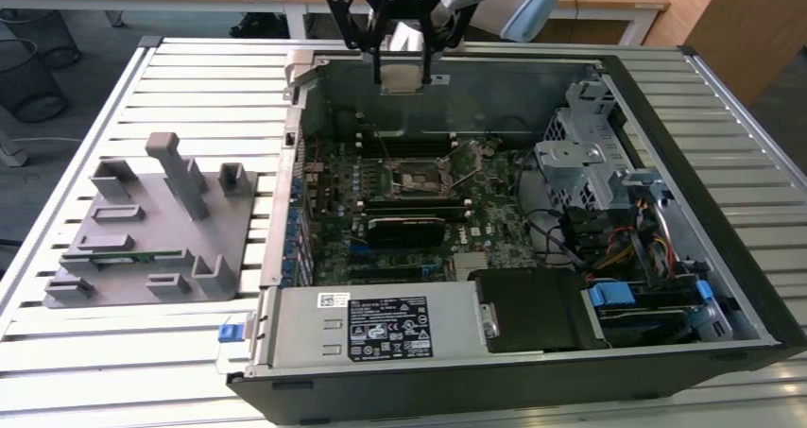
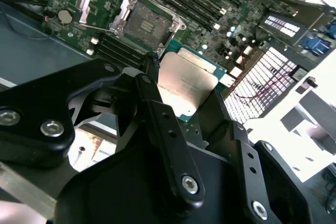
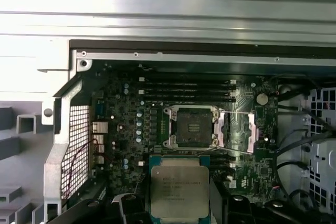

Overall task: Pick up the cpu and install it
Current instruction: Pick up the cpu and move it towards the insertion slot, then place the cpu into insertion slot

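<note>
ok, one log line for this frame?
pincer: shut on cpu | position: held over open computer case | socket: open, empty | install: not yet done

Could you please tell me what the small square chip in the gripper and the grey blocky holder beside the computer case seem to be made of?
The small square silvery cpu: dull-shining metal lid, judging by its glare, on a green board rim. The grey blocky holder: matte, even grey, likely plastic, though painted metal is possible.
</note>
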Controlling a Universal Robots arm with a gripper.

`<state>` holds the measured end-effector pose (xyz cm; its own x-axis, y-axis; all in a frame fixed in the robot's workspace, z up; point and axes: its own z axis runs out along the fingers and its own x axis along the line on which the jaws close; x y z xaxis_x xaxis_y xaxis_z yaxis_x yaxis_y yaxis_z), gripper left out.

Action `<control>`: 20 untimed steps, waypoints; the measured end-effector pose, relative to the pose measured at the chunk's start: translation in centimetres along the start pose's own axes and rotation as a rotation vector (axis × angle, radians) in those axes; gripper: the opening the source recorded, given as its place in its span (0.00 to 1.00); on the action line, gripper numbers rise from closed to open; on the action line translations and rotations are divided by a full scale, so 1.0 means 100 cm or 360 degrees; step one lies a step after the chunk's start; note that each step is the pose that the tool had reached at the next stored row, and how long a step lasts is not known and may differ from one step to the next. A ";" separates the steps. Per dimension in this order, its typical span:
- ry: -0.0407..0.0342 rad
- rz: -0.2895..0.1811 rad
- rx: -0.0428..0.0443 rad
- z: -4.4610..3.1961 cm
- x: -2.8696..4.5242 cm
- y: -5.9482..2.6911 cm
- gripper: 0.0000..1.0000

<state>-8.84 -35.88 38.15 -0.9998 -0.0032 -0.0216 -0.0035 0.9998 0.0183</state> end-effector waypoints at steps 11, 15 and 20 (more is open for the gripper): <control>0.0000 0.0000 0.0000 0.0002 -0.0081 0.0031 0.54; 0.0000 0.0000 0.0000 0.0002 -0.0081 0.0032 0.54; 0.0000 0.0000 0.0000 0.0002 -0.0081 0.0032 0.54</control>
<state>-8.03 -35.56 38.15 -0.9998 -0.0032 -0.0216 -0.0036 0.9998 0.0182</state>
